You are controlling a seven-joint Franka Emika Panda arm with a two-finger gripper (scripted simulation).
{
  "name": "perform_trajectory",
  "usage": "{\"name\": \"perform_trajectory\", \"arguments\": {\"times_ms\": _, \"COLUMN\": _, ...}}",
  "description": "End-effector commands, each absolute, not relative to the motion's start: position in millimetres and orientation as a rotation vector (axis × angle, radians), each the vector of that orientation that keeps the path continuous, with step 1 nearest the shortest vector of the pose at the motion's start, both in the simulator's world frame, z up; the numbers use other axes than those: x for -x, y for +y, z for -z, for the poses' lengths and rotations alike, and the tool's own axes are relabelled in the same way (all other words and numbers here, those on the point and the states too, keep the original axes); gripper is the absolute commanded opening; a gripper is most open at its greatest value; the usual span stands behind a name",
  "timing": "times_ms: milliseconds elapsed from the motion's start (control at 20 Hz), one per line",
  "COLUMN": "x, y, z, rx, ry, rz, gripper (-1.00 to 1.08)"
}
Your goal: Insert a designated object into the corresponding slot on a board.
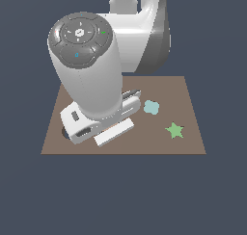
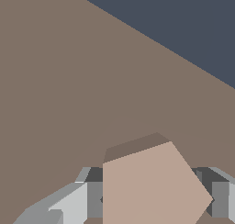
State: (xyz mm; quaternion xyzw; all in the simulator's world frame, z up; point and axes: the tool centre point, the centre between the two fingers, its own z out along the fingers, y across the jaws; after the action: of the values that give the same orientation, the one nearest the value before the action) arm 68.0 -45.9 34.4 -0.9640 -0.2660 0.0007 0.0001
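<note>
Fingers (image 2: 153, 200) pinch the tan pentagon (image 2: 151, 186) by its opposite edges, holding it flat between them over the brown board (image 2: 69, 103), presumably so it can drop squarely. Slot not visible; arm hides that area.

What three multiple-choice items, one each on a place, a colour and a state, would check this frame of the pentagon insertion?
1. Where does the green star lie?
A. On the brown board, toward the exterior view's right
B. Off the board
C. Under the arm

2. What colour is the pentagon piece?
A. Green
B. Pale pinkish-tan
C. Light blue

3. Where is the pentagon piece relative to the gripper?
A. Lying far from it
B. Between its fingers
C. Stacked on the star

Answers: 1 A, the star sits on the board near its right edge. 2 B, the wrist view shows it tan. 3 B, grey fingers flank it on both sides.
</note>
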Motion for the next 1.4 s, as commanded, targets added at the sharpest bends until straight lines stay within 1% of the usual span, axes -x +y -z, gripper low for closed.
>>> {"name": "perform_trajectory", "arguments": {"times_ms": 0, "x": -57.0, "y": -42.5, "z": -35.2, "rx": 3.032, "ry": -0.823, "rz": -0.001, "gripper": -1.00}}
{"name": "perform_trajectory", "arguments": {"times_ms": 450, "x": -4.6, "y": -25.6, "z": -37.9, "rx": 3.048, "ry": -0.763, "rz": -0.002, "gripper": -1.00}}
{"name": "perform_trajectory", "arguments": {"times_ms": 750, "x": 22.9, "y": -15.3, "z": -39.3, "rx": 3.056, "ry": -0.730, "rz": -0.002, "gripper": -1.00}}
{"name": "perform_trajectory", "arguments": {"times_ms": 1050, "x": 40.0, "y": -8.2, "z": -40.2, "rx": 3.061, "ry": -0.709, "rz": -0.002, "gripper": -1.00}}
{"name": "perform_trajectory", "arguments": {"times_ms": 1350, "x": 45.4, "y": -5.3, "z": -40.5, "rx": 3.063, "ry": -0.702, "rz": -0.002, "gripper": -1.00}}
